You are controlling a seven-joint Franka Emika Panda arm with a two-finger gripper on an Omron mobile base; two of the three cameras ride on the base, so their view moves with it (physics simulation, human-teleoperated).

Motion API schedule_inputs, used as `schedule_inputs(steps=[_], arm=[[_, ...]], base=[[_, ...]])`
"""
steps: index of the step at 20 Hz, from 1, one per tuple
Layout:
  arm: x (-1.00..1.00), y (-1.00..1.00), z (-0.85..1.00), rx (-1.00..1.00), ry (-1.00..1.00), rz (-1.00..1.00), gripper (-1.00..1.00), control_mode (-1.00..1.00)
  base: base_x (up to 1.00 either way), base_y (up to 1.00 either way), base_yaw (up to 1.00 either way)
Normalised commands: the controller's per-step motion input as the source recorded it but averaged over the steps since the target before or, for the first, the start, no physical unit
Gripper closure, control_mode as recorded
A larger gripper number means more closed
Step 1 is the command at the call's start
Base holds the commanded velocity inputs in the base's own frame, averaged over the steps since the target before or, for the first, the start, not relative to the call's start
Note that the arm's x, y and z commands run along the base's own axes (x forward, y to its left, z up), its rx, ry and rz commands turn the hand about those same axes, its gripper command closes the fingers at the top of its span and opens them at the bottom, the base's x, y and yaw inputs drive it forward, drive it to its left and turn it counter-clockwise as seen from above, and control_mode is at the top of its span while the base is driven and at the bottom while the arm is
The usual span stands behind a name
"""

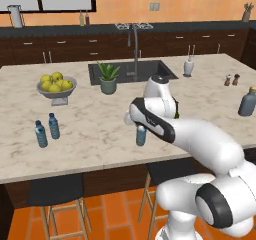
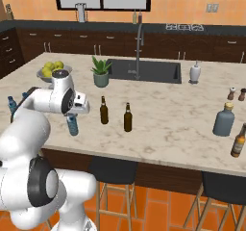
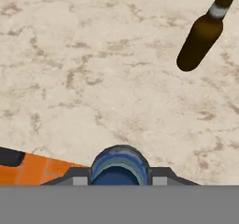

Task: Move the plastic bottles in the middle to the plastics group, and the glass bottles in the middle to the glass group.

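Observation:
My gripper (image 1: 140, 127) hangs over the front part of the island, shut around the neck of the small blue-capped water bottle (image 1: 141, 135). The bottle's blue cap (image 3: 120, 166) sits between the fingers in the hand view. I cannot tell whether the bottle touches the counter. Two brown glass bottles (image 2: 104, 110) (image 2: 128, 118) stand upright just right of it, and one (image 3: 200, 38) appears in the hand view. The plastics group (image 1: 47, 130), two water bottles, stands at the left. The squat grey-blue bottle (image 2: 224, 120) stands far right with another brown bottle (image 2: 238, 141) beside it.
A bowl of yellow-green fruit (image 1: 56, 86), a potted plant (image 1: 108, 79) and the sink (image 1: 150, 70) lie behind the work area. A white dispenser (image 1: 188, 66) and two shakers (image 1: 231, 79) stand at the back right. The counter's front edge is close to the held bottle, with stools (image 1: 55, 191) below.

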Motion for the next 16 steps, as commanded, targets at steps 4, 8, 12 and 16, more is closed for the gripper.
schedule_inputs(steps=[4,8,12,16], arm=[[0.01,1.00,0.17,0.00,0.11,0.41,1.00,-1.00],[0.04,1.00,0.00,0.00,0.06,0.41,1.00,-1.00],[-0.01,0.87,-0.01,-0.01,-0.04,0.23,1.00,-1.00],[-0.01,0.62,-0.05,0.00,-0.13,0.10,1.00,-1.00]], base=[[0.00,0.00,0.00],[0.00,0.00,0.00],[0.00,0.00,0.00],[0.00,0.00,0.00]])
